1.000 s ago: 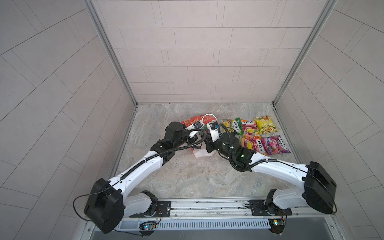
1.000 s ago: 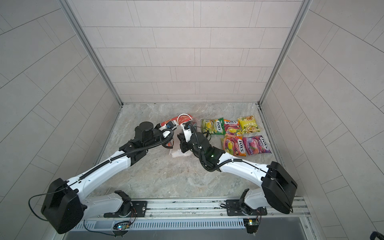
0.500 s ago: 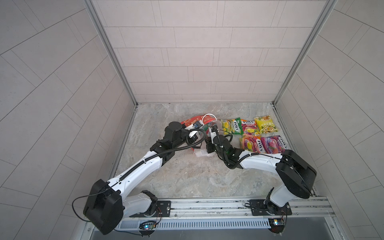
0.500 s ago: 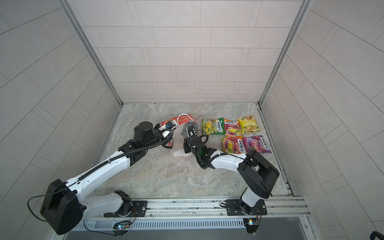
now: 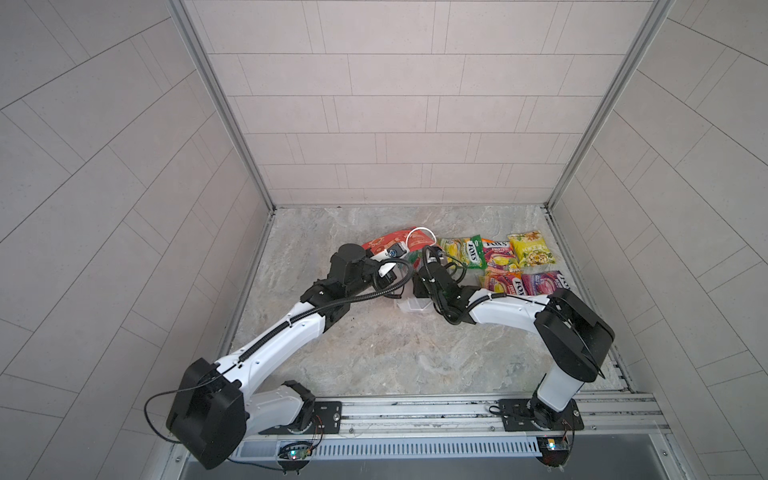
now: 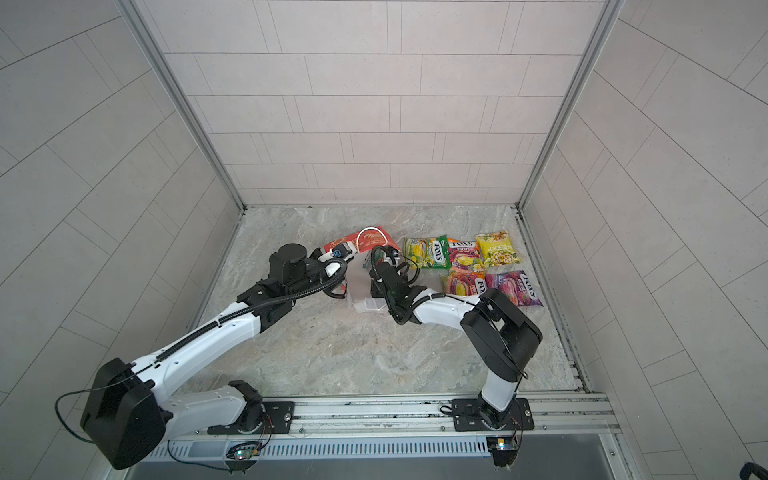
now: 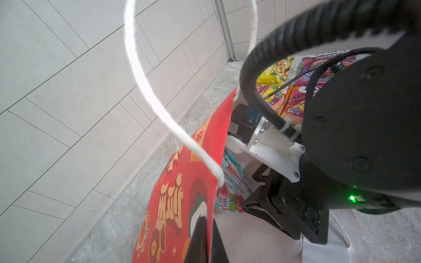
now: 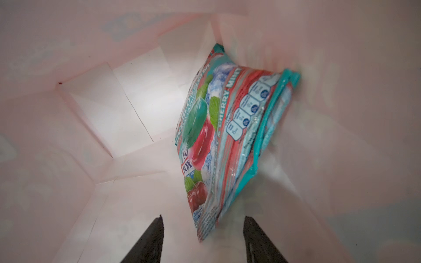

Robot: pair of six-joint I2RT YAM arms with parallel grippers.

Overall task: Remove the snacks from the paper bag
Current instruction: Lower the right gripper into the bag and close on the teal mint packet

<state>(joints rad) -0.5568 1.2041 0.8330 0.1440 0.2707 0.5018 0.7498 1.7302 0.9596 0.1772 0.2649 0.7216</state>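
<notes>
paper bag (image 5: 388, 243), red with gold characters and a white cord handle (image 7: 145, 75), sits mid-floor in both top views; whether it stands upright or is tipped is hard to read from above. inside it, the right wrist view shows one snack, a light blue cherry-mint packet (image 8: 227, 136), leaning on edge against the white inner wall (image 8: 91, 113). the rest of the interior looks bare. five packets lie flat in a tidy group on the floor (image 5: 374, 353) to the right of the bag: green-yellow (image 5: 459, 252), orange-pink (image 5: 496, 253) and yellow (image 5: 531, 249) in the far row, orange (image 5: 500, 283) and purple (image 5: 546, 282) in the near row. the left gripper (image 7: 206, 236) is pinched tight on the bag's red wall at the rim, holding the mouth open. the right gripper (image 8: 202, 219) is inside the bag, fingers parted and holding nothing, with the packet's nearest corner between them but not clamped. judged progress: five of six out; the last packet is yet to be gripped, lifted clear and laid down.
</notes>
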